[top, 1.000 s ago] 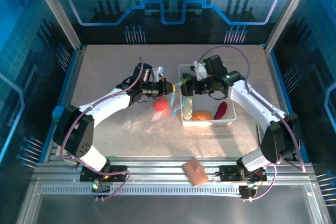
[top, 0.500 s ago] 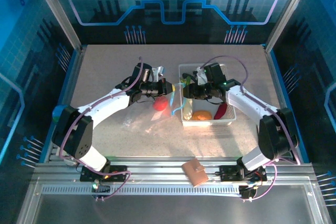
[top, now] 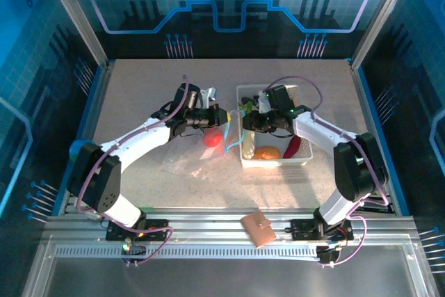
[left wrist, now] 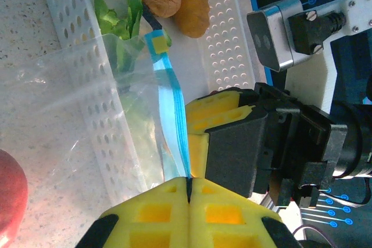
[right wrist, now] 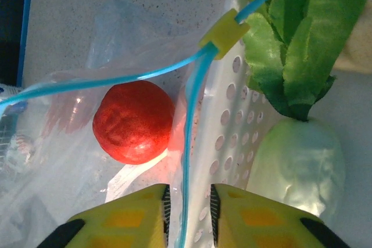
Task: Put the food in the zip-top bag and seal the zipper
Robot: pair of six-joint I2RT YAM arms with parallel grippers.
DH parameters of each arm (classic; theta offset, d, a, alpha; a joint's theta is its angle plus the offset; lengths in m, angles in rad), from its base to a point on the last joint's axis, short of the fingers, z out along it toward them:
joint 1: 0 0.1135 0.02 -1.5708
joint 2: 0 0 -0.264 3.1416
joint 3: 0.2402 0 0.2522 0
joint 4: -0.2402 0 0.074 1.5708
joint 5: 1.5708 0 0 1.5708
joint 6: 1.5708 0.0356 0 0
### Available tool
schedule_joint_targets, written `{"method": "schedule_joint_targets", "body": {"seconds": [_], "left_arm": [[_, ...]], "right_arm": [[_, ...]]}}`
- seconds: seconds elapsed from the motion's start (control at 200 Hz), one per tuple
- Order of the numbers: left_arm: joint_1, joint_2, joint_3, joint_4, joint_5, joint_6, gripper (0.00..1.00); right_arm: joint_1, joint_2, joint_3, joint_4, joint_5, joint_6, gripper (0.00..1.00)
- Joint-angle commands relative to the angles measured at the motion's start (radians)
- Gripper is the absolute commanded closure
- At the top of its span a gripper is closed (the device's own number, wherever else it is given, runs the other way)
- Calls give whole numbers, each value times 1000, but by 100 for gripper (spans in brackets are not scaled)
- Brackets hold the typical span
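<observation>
The clear zip-top bag (top: 189, 159) lies on the table left of the white basket (top: 306, 158), with a red tomato (top: 212, 137) inside it. My left gripper (top: 221, 116) (left wrist: 189, 179) is shut on the blue zipper (left wrist: 172, 114) and holds the bag's mouth edge up. My right gripper (top: 245, 122) (right wrist: 189, 193) hangs at the basket's left wall. Its jaws stand a narrow gap apart with the zipper (right wrist: 187, 161) running between them. In the right wrist view the tomato (right wrist: 132, 121) shows through the plastic. A yellow slider (right wrist: 224, 34) sits on the strip.
The basket wall (right wrist: 226, 143) is right beside the strip. In the basket lie leafy greens (right wrist: 296, 33) on a white root (right wrist: 299, 164), an orange piece (top: 266, 152) and a red pepper (top: 292, 146). A brown wallet (top: 258, 227) lies on the front rail.
My right gripper has moved down at the basket's left wall and its jaws have narrowed around the zipper strip. The left arm has stayed put.
</observation>
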Motion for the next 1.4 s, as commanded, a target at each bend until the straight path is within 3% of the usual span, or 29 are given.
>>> {"method": "schedule_joint_targets", "body": {"seconds": [0.0, 0.305, 0.635, 1.061, 1.251, 1.396], "left_arm": [[-4, -23, -14, -13, -10, 26, 100], [-4, -83, 6, -108, -69, 70, 100], [-7, -197, 31, -300, -299, 145, 100], [-68, -201, 56, -256, -482, 131, 100], [-86, -123, 71, -228, -483, 121, 100], [-88, -107, 75, -225, -488, 122, 100]], "right_arm": [[2, 23, 19, 16, -26, -2, 78], [1, 27, 178, -87, 47, -80, 100], [5, 88, 417, -254, 130, -212, 100], [-17, 181, 482, -341, 130, -288, 100], [-17, 153, 451, -299, 91, -274, 94], [-16, 101, 412, -265, 85, -274, 78]]}}
